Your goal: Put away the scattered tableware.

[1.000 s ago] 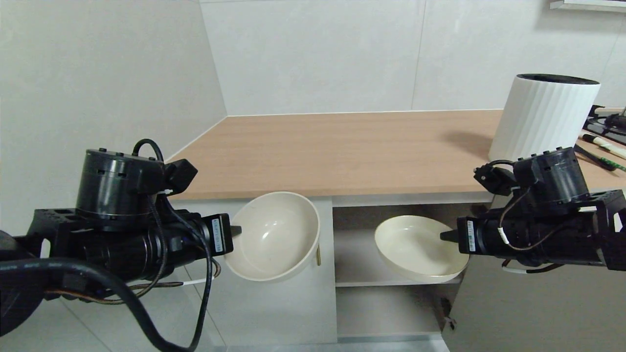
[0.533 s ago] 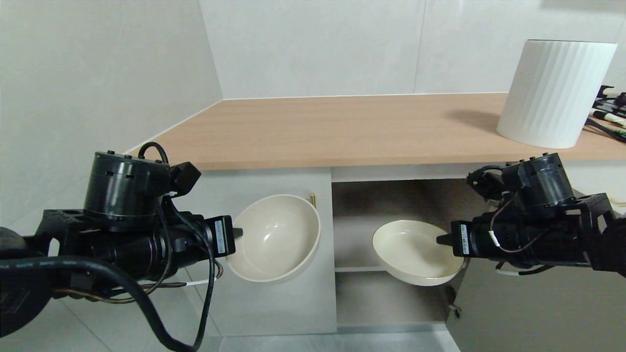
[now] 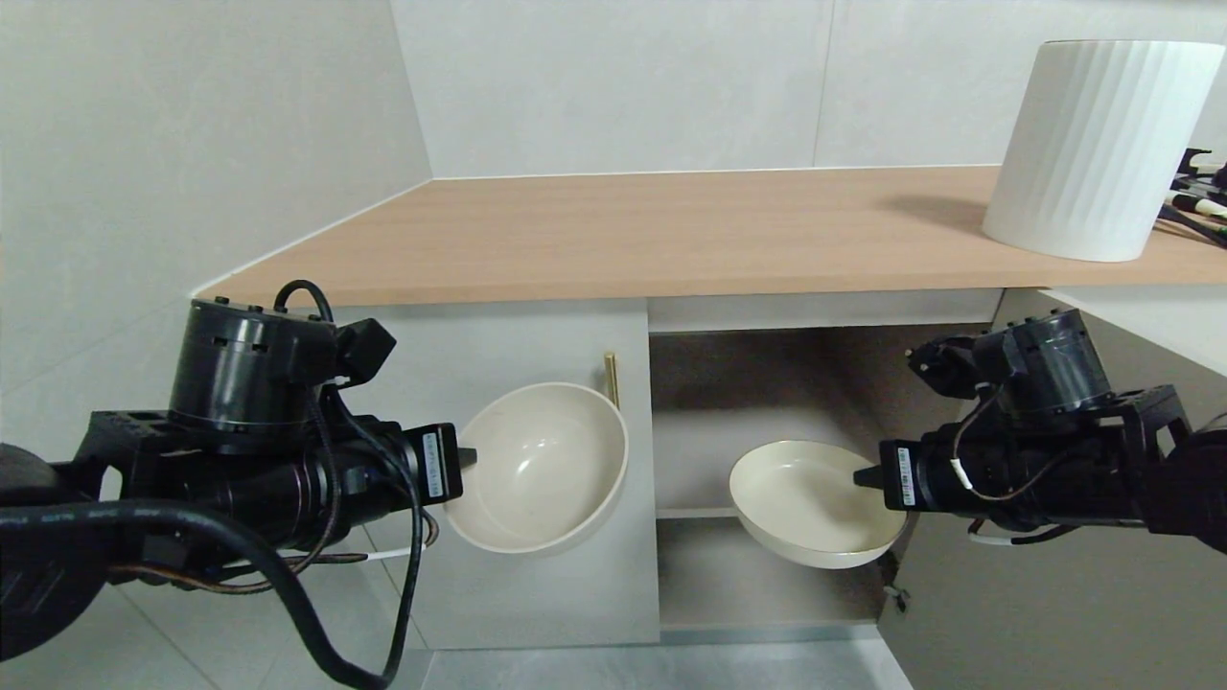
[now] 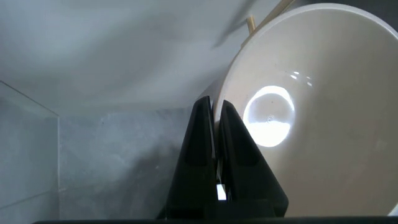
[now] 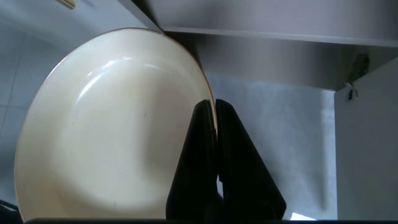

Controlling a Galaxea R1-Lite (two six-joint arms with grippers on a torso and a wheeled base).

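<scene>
– Bowl first: where, and held how?
– Up in air before closed cupboard door, just beside brass-toned handle. Tipped on edge, hollow towards head camera. Left jaws nipped narrow on rim, one finger inside, one outside
– And plate?
– Same on right: right jaws clamped thin on rim. Held tilted before open cupboard, about level with shelf
– Changed over last second?
– Whole head view dropped, so camera move, not dishes wandering. Desk edge higher in picture, more of open compartment on show. Same spot in view for both dishes, yet lower against cabinet front: off desk-edge height, down to door and shelf height
– Meaning for task?
– Probably lining up with shelf for stowing. Not set down yet, both pieces still to go
– Materials, quick?
– Cream, glossy, hard; ceramic or melamine, cannot tell which. Deep round bowl with bright highlight in well, shallow wide plate with thin rim. Likely slippery for an edge pinch. Matte grey cabinet, wood-grain desk, ribbed white cylinder at far right
</scene>
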